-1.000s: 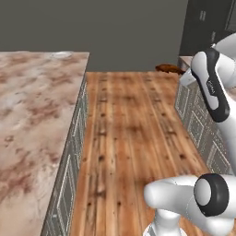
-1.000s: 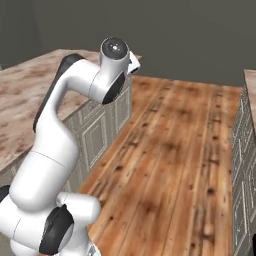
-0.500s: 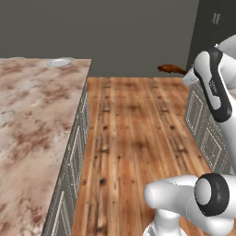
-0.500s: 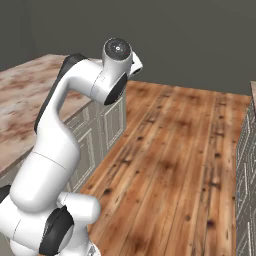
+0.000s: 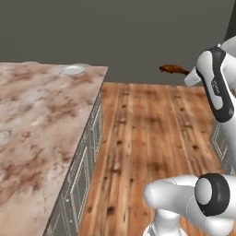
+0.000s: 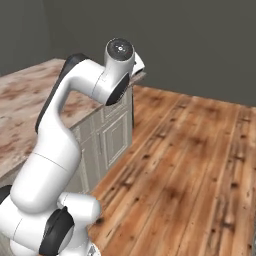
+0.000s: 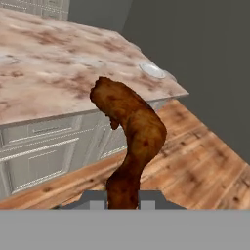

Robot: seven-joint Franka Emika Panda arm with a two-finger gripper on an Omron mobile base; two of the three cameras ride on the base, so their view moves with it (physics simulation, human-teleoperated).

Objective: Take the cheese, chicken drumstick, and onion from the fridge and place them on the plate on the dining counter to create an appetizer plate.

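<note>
My gripper point(image 7: 122, 197) is shut on the thin end of the chicken drumstick point(image 7: 131, 128), a reddish-brown piece that stands up from the fingers. In the left base view the chicken drumstick point(image 5: 172, 69) sticks out to the left of the gripper point(image 5: 186, 73), high above the wooden floor. The dining counter point(image 5: 37, 120) spreads to the left, with the white-grey plate point(image 5: 72, 69) near its far corner. From the hand, the plate point(image 7: 152, 71) lies beyond the drumstick on the dining counter point(image 7: 53, 68). The plate is too small to tell its contents. The cheese, onion and fridge are out of view.
Cream panelled cabinets point(image 7: 44, 151) run under the counter. A wide strip of wooden floor point(image 5: 147, 133) separates the counter from more cabinet fronts point(image 5: 222, 143) at the right edge. A dark grey wall point(image 5: 129, 37) closes the far side.
The base has moved, so the whole scene shifted: the counter's far corner and the plate have moved slightly right and down in the left base view. The drumstick stays in the shut gripper.
</note>
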